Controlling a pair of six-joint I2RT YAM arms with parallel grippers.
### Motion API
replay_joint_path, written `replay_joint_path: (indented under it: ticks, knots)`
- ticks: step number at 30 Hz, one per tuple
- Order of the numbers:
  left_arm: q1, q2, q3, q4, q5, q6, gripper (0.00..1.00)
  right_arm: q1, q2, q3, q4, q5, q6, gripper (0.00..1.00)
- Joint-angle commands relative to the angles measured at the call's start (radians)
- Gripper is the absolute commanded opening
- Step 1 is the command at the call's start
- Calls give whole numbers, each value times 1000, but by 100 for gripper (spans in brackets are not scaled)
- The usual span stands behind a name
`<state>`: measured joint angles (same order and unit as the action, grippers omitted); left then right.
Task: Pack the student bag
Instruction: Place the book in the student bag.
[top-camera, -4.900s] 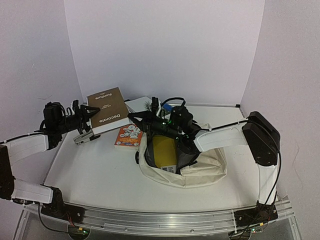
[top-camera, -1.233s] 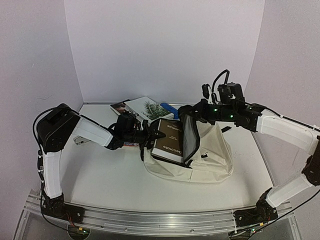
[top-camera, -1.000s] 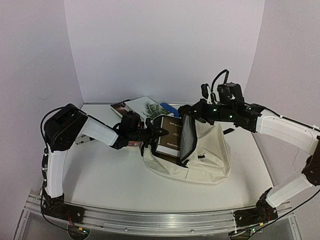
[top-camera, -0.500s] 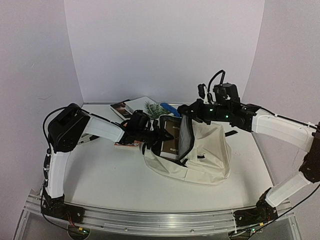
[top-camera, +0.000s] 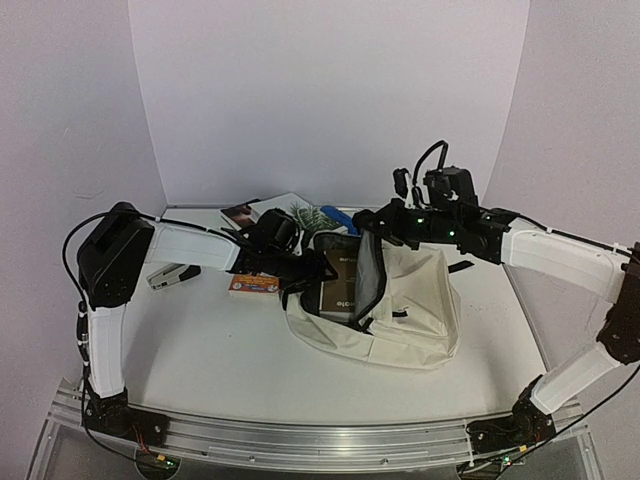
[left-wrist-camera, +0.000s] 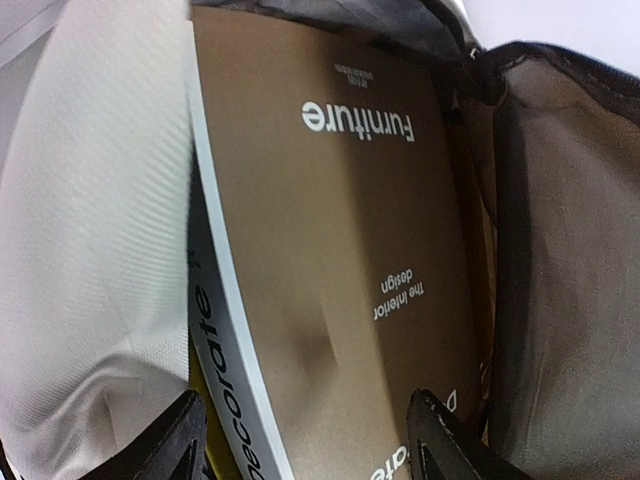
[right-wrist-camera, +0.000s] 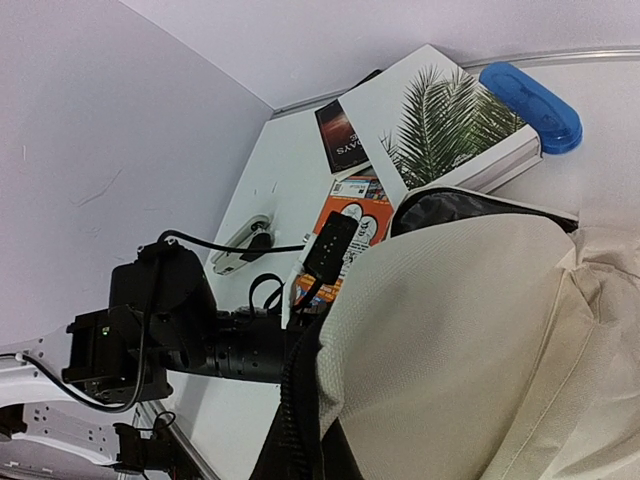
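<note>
Gaping, the student bag is pinched shut-jawed by the right gripper; the left gripper is seen spread over the book.

Cream backpack, black zipper lines, lies on its side right of table centre; mouth open leftward, flap raised, dark lining exposed.

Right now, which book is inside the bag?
The brown book titled Furniture, tucked into the open student bag. The palm-leaf book and the orange book lie outside it on the table.
</note>
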<state>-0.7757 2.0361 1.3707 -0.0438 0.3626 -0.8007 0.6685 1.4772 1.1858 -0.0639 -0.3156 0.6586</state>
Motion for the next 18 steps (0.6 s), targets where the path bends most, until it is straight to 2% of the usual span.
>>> replay_joint_path:
  ticks: [1,5,12,18]
  knots:
    - [-23,15,83,-41,-4,65,68,9,-4,58,84,-26,-5,0]
    - [-30,48,127,-51,4,81,66,8,-6,54,84,-27,-8,0]
    - [-53,139,234,-58,39,97,53,8,-6,48,99,-33,-1,0]
    - [-91,192,299,6,62,101,51,9,-1,37,122,-44,11,0]
